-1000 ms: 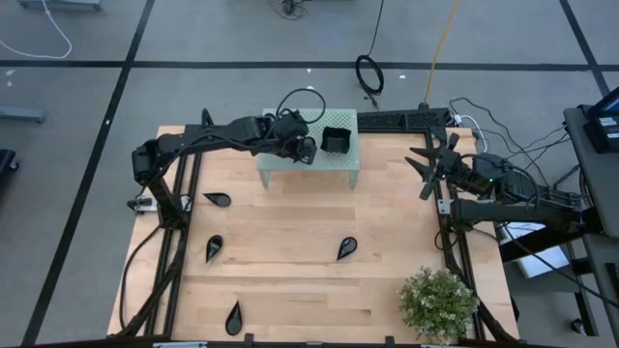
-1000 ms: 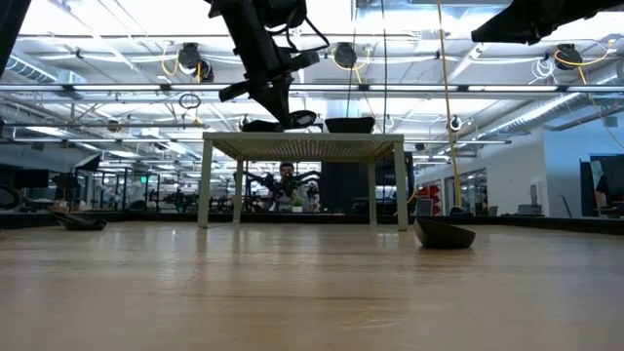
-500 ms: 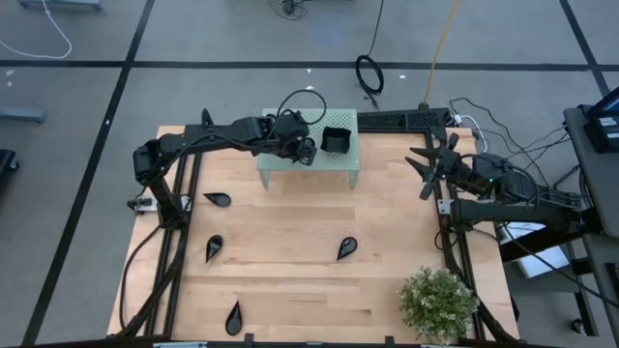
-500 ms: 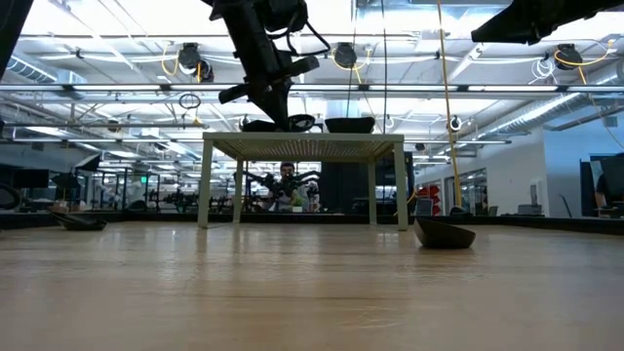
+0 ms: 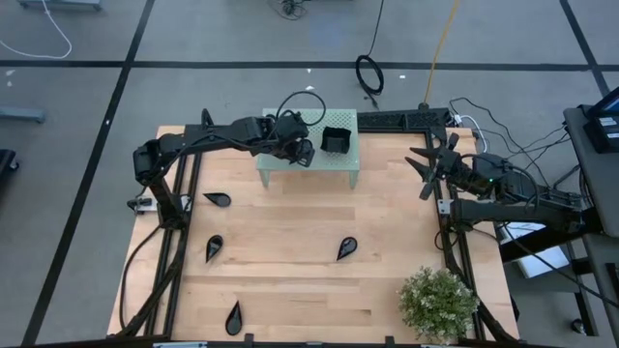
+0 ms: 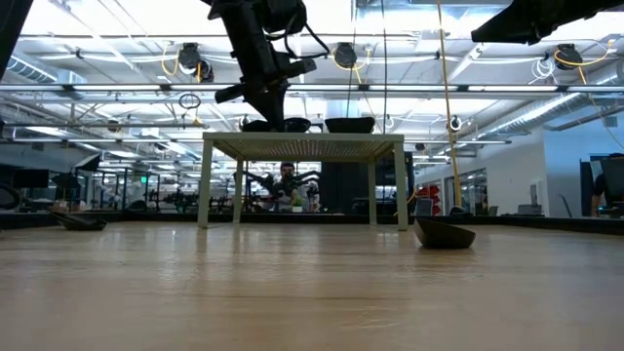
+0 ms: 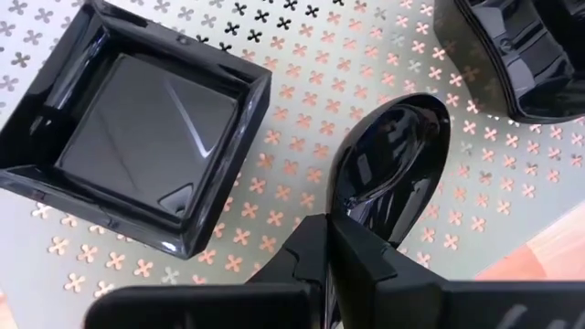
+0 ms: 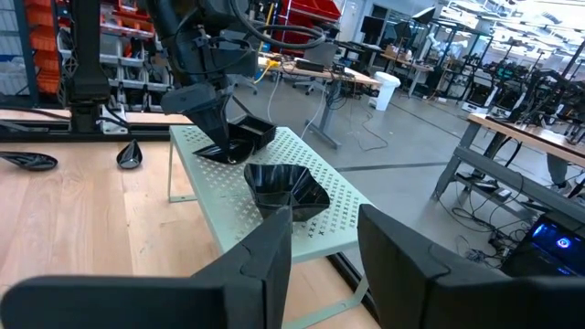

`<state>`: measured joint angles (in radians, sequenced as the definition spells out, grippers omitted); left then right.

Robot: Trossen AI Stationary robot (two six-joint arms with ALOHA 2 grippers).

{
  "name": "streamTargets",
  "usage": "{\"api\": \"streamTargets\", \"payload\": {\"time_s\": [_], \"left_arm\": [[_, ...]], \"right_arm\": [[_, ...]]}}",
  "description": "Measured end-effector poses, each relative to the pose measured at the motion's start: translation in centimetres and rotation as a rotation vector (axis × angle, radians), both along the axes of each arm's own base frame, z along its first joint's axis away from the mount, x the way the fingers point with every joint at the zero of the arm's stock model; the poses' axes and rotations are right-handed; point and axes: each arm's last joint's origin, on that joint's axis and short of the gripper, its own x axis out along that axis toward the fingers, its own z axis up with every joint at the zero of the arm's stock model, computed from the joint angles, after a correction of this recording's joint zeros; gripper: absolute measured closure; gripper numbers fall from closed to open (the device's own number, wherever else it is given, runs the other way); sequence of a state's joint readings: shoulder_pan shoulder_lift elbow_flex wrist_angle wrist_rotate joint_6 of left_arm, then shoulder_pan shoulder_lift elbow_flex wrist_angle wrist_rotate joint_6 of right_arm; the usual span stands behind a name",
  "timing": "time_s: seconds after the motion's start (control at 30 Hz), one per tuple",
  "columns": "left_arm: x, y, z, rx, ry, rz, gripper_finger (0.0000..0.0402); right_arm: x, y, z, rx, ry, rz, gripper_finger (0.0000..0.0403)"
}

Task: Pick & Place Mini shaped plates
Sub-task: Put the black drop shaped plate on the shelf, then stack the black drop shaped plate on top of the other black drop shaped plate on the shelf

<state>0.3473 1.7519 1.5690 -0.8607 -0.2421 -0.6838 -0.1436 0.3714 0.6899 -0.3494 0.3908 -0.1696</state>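
Note:
A pale green perforated stand (image 5: pixel 334 166) sits at the table's far middle. On it lie a square black plate (image 7: pixel 137 137) and a wavy-edged black dish (image 5: pixel 336 140). My left gripper (image 7: pixel 331 239) reaches over the stand's left part, shut on a glossy teardrop plate (image 7: pixel 393 151). Several more teardrop plates lie on the wood, among them ones at the left (image 5: pixel 218 200) and at the middle (image 5: pixel 346 248). My right gripper (image 5: pixel 426 169) waits open at the right edge, holding nothing. My left gripper pinches the teardrop plate's narrow, pointed end (image 7: pixel 366 215) between its two fingers. The fingers slant down from the table's left side, along the plate's length. The plate lies nearly level, its round end (image 7: pixel 411 114) low over or on the stand top; which, I cannot tell.
A potted plant (image 5: pixel 440 304) stands at the near right corner. Two more teardrop plates lie near the left rail (image 5: pixel 214 247) and the near edge (image 5: pixel 233 317). The stand's top is crowded under my left gripper; bare wood spreads across the table's middle.

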Motion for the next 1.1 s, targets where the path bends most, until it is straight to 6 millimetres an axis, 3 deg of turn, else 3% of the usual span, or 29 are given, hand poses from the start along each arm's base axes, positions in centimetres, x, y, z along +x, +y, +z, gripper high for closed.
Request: {"api": "streamTargets", "payload": {"time_s": [0.23,0.73,0.93,1.1], "left_arm": [[-0.1,0.3,0.0,-0.002,0.002,0.008,0.0383],[-0.2,0.6,0.8,0.026,-0.042,-0.029,0.0307],[-1.6,-1.1,3.4,0.035,-0.100,-0.066,0.0276],[-4.0,-3.7,4.6,-0.045,-0.031,-0.002,0.0258]], "right_arm": [[0.0,0.0,0.0,0.000,0.000,0.000,0.0287],[0.0,0.0,0.0,0.000,0.000,0.000,0.0287],[0.0,0.0,0.0,0.000,0.000,0.000,0.0287],[0.0,0.0,0.0,0.000,0.000,0.000,0.0287]]}}
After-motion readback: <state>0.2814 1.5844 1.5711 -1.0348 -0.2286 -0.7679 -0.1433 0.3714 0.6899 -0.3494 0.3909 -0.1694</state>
